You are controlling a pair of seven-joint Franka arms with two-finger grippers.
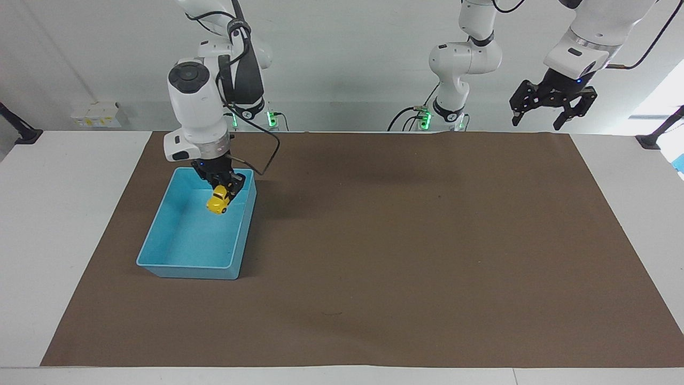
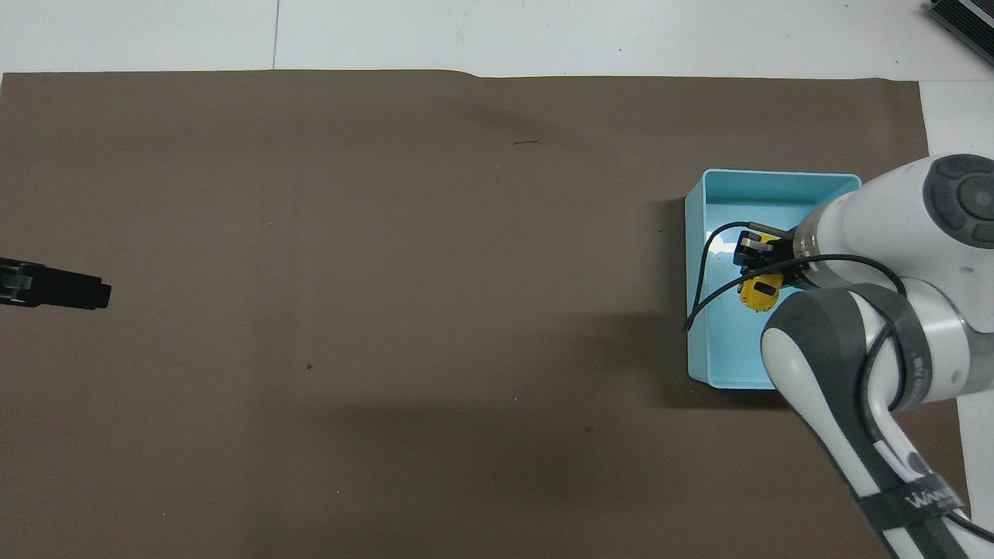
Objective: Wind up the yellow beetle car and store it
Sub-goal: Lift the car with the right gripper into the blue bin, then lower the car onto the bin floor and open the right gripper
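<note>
right hand [image 1: 223,191]: pinching glossy rounded yellow car [image 1: 217,200] over smooth rectangular blue bin [image 1: 184,264] | left hand [image 1: 552,109]: spread, raised, waiting | matte brown mat [image 1: 406,256]

Blue bin [image 1: 160,255], brown mat [image 1: 406,246], white table [image 1: 59,214]

**Car over bin, right arm's end**

Bin [image 1: 160,256] on mat [image 1: 406,256] toward right arm's end. Right gripper [image 1: 223,188] holds beetle car [image 1: 218,200] over bin's robot-side part. Left gripper [image 1: 553,109] waits raised over mat's left-arm corner.
</note>
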